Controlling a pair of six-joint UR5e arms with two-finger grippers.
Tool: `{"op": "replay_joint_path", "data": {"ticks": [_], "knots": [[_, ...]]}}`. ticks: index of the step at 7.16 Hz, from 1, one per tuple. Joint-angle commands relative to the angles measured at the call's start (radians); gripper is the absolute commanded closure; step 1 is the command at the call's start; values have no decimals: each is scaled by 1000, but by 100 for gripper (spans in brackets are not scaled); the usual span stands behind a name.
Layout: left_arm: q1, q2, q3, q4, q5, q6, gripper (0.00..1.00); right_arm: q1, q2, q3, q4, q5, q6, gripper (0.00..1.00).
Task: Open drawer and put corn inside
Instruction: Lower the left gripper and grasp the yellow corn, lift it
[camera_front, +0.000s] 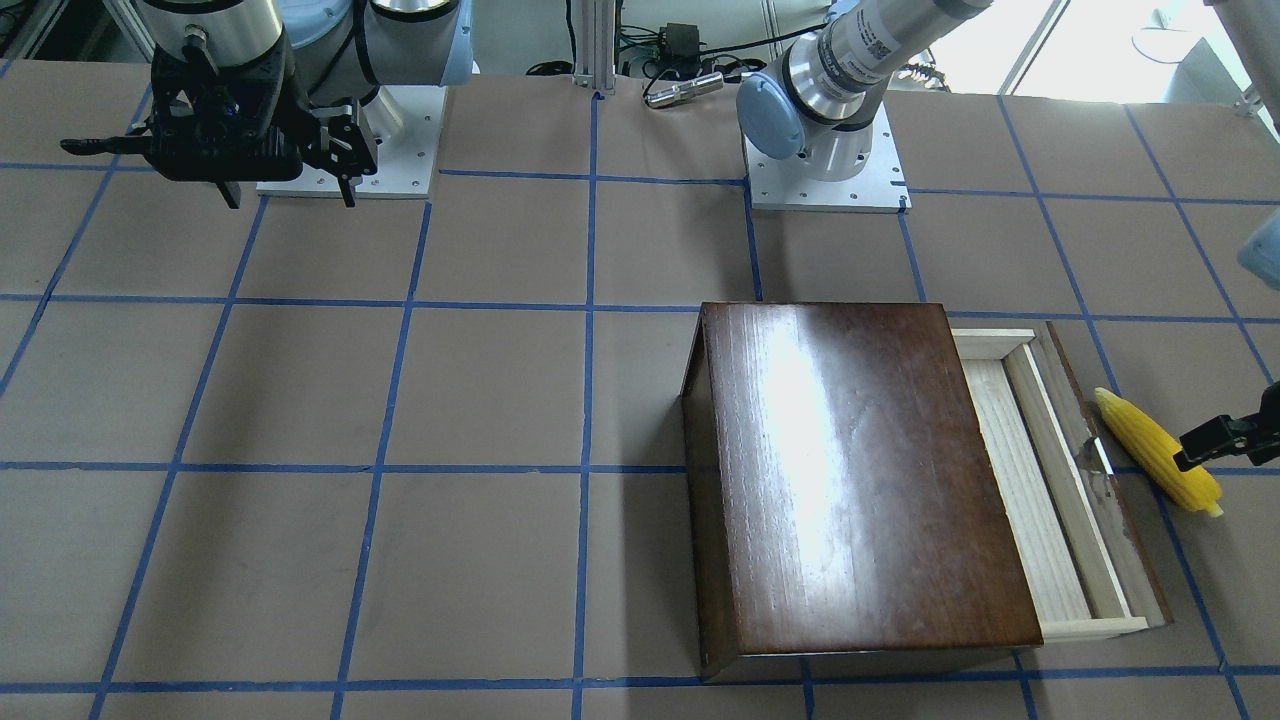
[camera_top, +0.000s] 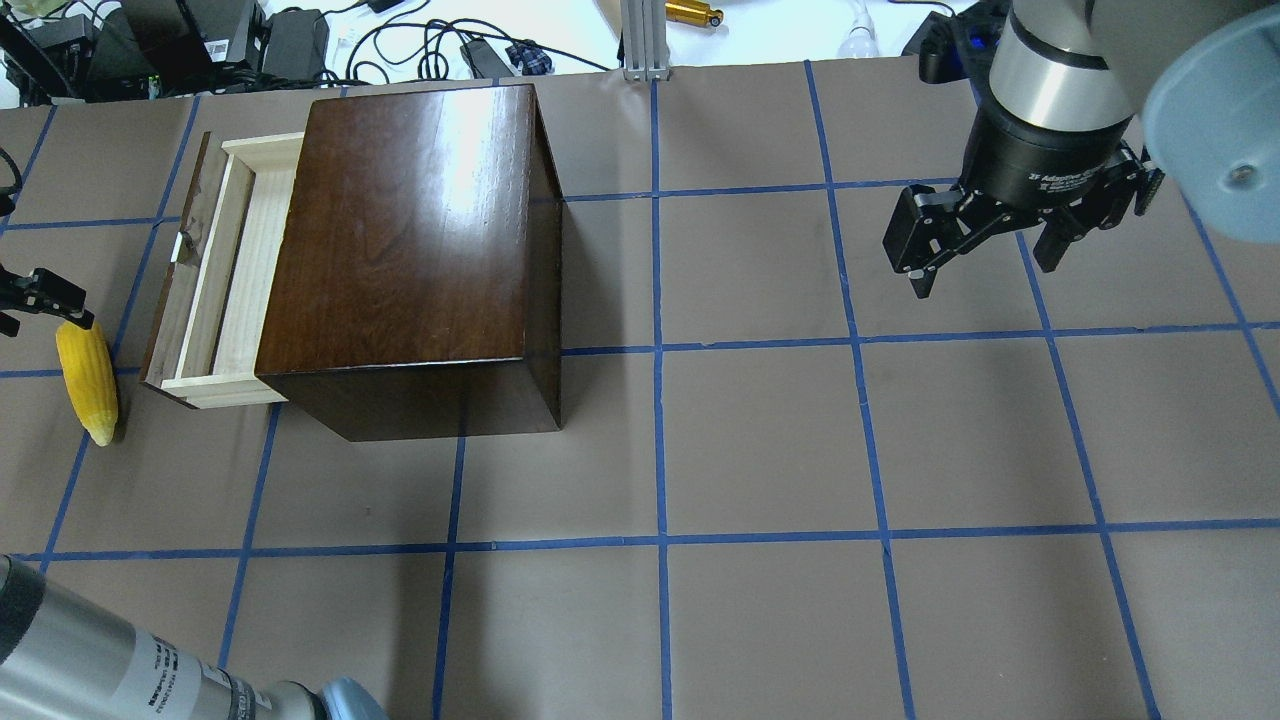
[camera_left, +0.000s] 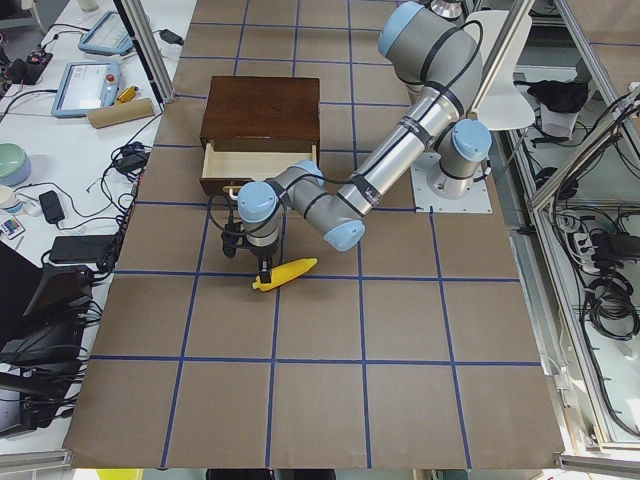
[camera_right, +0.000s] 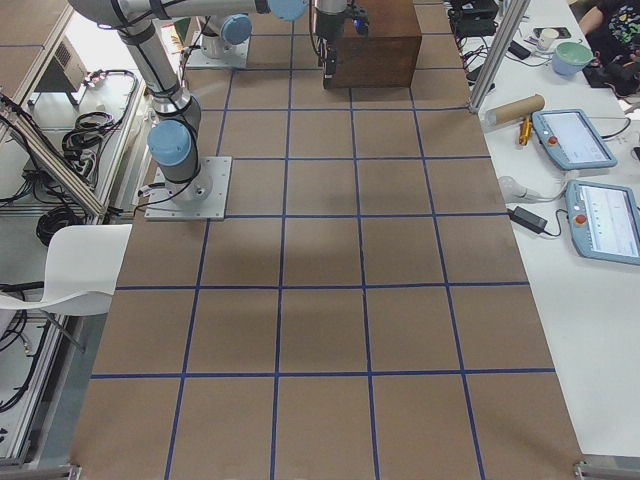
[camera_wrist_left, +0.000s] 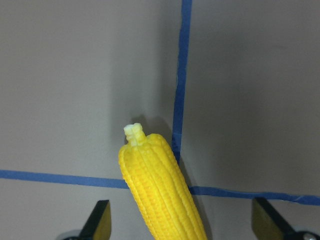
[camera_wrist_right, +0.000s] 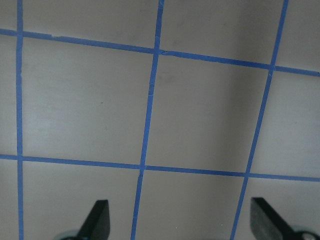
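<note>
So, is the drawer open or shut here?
Open: the drawer sticks out from the box, pale inside exposed and empty; the corn lies on the table beside it.

Box (camera_top: 410, 230) sits far left on the table. Its drawer (camera_top: 262, 270) is only out partway, so the way in is a narrow strip between the front panel and the box's top edge. That's the tight spot. The handle (camera_front: 1095, 455) pokes out toward the corn (camera_wrist_left: 157, 185), which lies just beside the panel. The left gripper (camera_wrist_left: 182, 222) hovers open above the cob. Open tabletop to the right.
</note>
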Motion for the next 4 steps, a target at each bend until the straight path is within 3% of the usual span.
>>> {"op": "replay_joint_path", "data": {"ticks": [1,4], "knots": [[13,-37,-12,5,-2,13,0,0,1,0,0,0,0,0],[11,-83,-24,34,-13,25,0,0,0,0,0,-2,0,0]]}}
